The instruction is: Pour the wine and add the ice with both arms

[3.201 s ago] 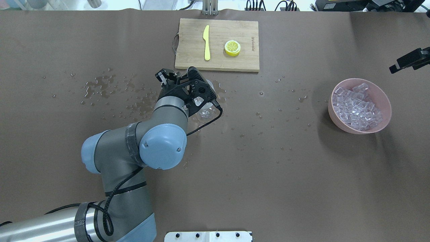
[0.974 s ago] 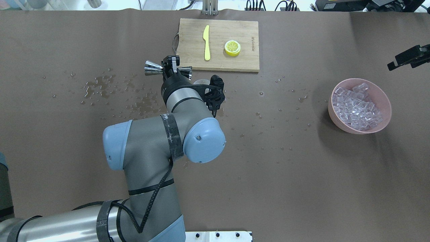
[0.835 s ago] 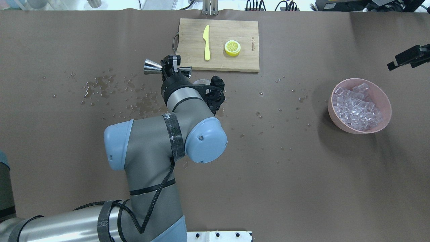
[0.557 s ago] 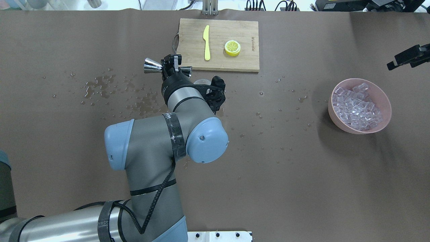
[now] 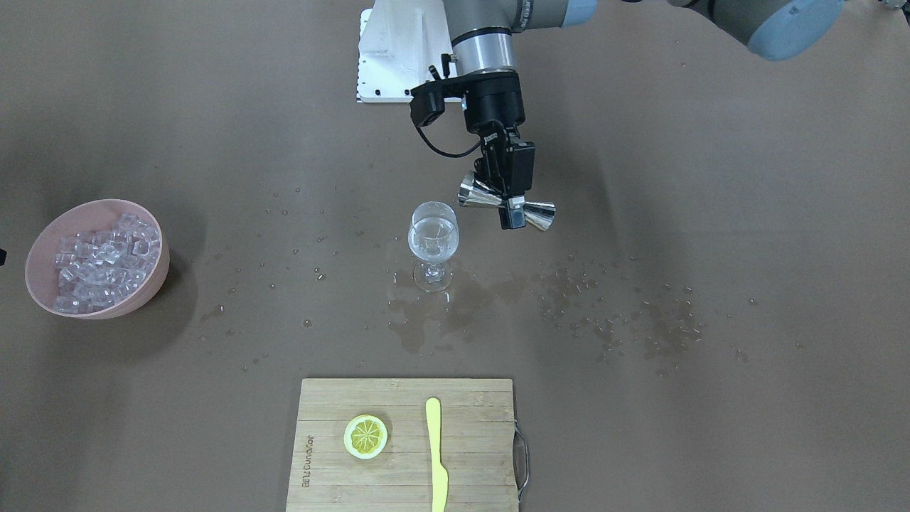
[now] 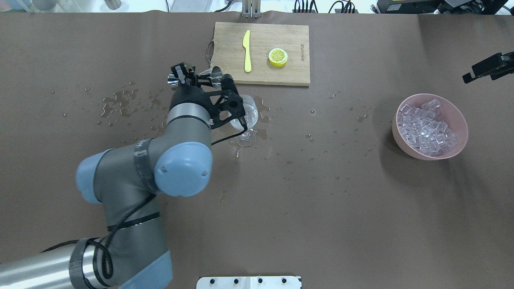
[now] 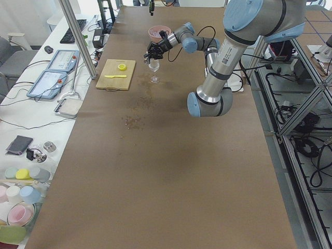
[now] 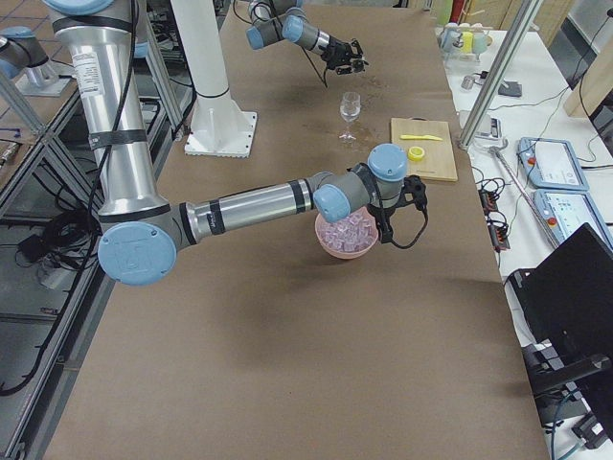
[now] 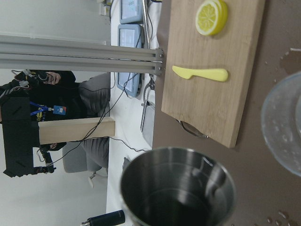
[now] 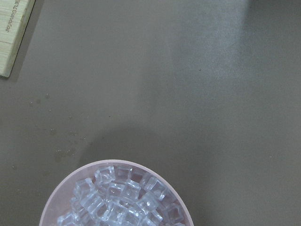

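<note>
The left gripper's [image 5: 513,206] jaws are closed on the narrow waist of a steel jigger [image 5: 470,193], which lies on its side just above centre in the front view. One cone points toward the glass [image 5: 433,245], just beside the rim and not touching it. The wrist view looks into that cup [image 9: 178,188], but I cannot tell whether any liquid is left in it.

The glass stands upright at mid-frame with plenty of clear wine [image 5: 431,240] in the bowl, so the pour looks done or nearly so. Drops and puddles [image 5: 426,313] wet the table [image 5: 640,427] around its foot.

The ice [image 5: 96,259] fills a pink bowl [image 5: 146,295] at the far left, well apart from the glass. The right gripper [image 6: 482,72] hangs near that bowl. Its jaws are not shown clearly, so I cannot tell if they are open.

The cubes are probably hard, light and slick. A pinch on two opposite flat faces of a cube at the top of the heap should hold best. The glass looks thin, top-heavy and fragile on a wet surface, so ice is best released low over the rim.

A board [image 5: 398,455] with a lemon slice [image 5: 366,435] and a knife [image 5: 435,455] lies at bottom centre.
</note>
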{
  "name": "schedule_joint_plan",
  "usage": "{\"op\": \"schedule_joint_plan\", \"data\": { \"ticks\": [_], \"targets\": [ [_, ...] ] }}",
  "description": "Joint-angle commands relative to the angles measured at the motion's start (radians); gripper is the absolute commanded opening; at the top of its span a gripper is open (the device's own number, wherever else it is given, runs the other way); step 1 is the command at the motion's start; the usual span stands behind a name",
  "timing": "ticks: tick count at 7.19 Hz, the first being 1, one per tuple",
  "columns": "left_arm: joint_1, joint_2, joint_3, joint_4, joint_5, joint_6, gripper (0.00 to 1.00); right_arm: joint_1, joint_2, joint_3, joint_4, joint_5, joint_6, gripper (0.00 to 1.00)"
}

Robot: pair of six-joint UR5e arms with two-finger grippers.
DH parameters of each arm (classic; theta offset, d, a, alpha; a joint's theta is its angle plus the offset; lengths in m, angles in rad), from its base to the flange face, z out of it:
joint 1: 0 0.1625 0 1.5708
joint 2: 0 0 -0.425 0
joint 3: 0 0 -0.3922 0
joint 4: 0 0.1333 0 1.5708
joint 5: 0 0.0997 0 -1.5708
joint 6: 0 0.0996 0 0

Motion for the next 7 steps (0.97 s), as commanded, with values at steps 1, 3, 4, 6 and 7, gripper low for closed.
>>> {"op": "schedule_joint_plan", "data": {
  "ticks": [1,3,4,6,7],
  "targets": [
    [-0.102,0.259,-0.007,-0.414,-0.151,-0.156,0.0,0.0,0.0,0.001,0.002,0.0,0.0,1.0],
    [-0.208,0.433,0.055,-0.713,-0.312,-0.34,0.0,0.0,0.002,0.014,0.002,-0.003,0.0,1.0],
    [-0.247,0.492,0.132,-0.853,-0.366,-0.44,0.0,0.0,0.002,0.008,0.002,-0.009,0.0,1.0],
    [-0.393,0.561,0.31,-1.181,-0.623,-0.636,0.0,-0.01,0.002,0.017,0.002,-0.008,0.064,1.0],
    [-0.4,0.598,0.432,-1.364,-0.64,-0.643,0.0,-0.021,0.0,0.049,0.002,-0.005,0.134,1.0]
  ]
}}
